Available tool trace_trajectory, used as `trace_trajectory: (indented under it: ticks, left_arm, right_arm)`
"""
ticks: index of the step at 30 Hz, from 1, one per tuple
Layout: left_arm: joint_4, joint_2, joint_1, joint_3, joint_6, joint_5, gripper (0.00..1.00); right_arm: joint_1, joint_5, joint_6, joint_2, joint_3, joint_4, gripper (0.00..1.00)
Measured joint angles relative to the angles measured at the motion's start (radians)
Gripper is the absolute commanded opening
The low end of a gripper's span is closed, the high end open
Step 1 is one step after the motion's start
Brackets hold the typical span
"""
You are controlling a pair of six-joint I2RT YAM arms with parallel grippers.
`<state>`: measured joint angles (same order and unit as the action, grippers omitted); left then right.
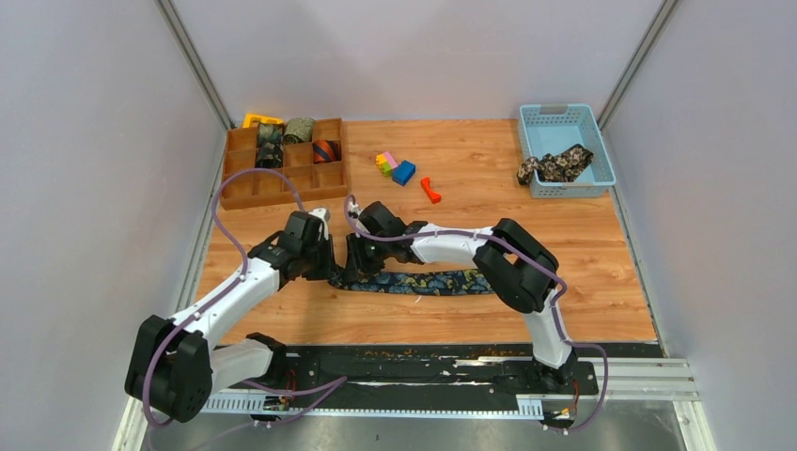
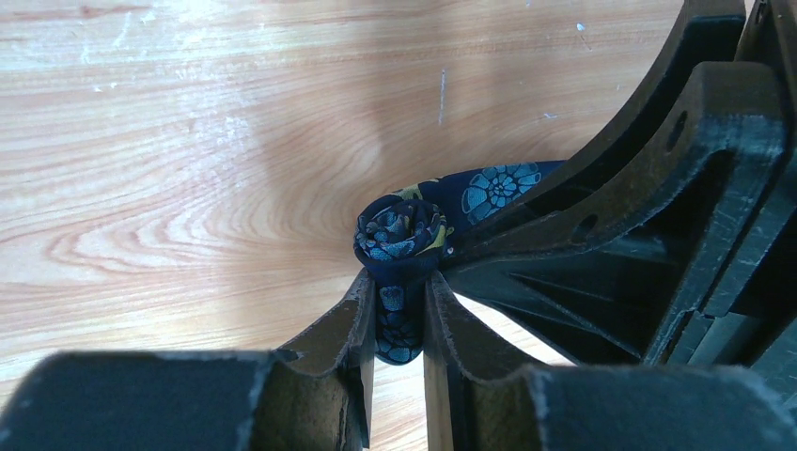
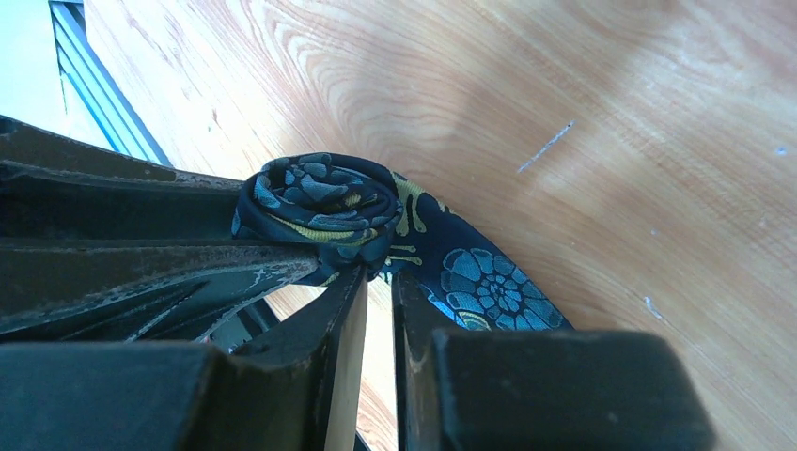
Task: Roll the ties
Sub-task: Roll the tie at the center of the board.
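A navy paisley tie (image 1: 428, 281) lies flat on the wooden table, its left end wound into a small coil (image 2: 399, 233). My left gripper (image 2: 399, 287) is shut on that coil from the left, with the fabric squeezed between its fingers. My right gripper (image 3: 379, 274) meets it from the other side, its jaws nearly together and pinching the tie at the coil (image 3: 315, 202). In the top view both grippers, left (image 1: 329, 266) and right (image 1: 353, 263), crowd over the tie's left end and hide the coil. The flat tail (image 3: 493, 287) runs off to the right.
A wooden compartment tray (image 1: 282, 200) at the back left holds rolled ties, among them a green one (image 1: 299, 129) and an orange-navy striped one (image 1: 324, 150). A blue basket (image 1: 569, 191) at the back right holds a black-tan floral tie (image 1: 554, 166). Coloured blocks (image 1: 397, 167) lie between them.
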<state>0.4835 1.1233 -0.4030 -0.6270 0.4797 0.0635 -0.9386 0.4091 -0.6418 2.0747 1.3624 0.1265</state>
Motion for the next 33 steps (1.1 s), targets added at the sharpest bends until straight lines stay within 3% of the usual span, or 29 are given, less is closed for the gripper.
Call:
trace_trajectory:
  ticks: [11,26,33]
  left_arm:
    - [0.061,0.027,-0.028,-0.060,-0.022,-0.067,0.00]
    - [0.124,0.152,-0.141,-0.145,-0.033,-0.265,0.00]
    - [0.142,0.227,-0.201,-0.158,-0.032,-0.381,0.00]
  right_arm:
    - [0.006,-0.015,0.008,0.000,0.007,0.008,0.16]
    - [0.020,-0.018,0.014,-0.004,0.025,0.011,0.15]
    - [0.092,-0.065,0.035,-0.144,-0.152,0.039,0.27]
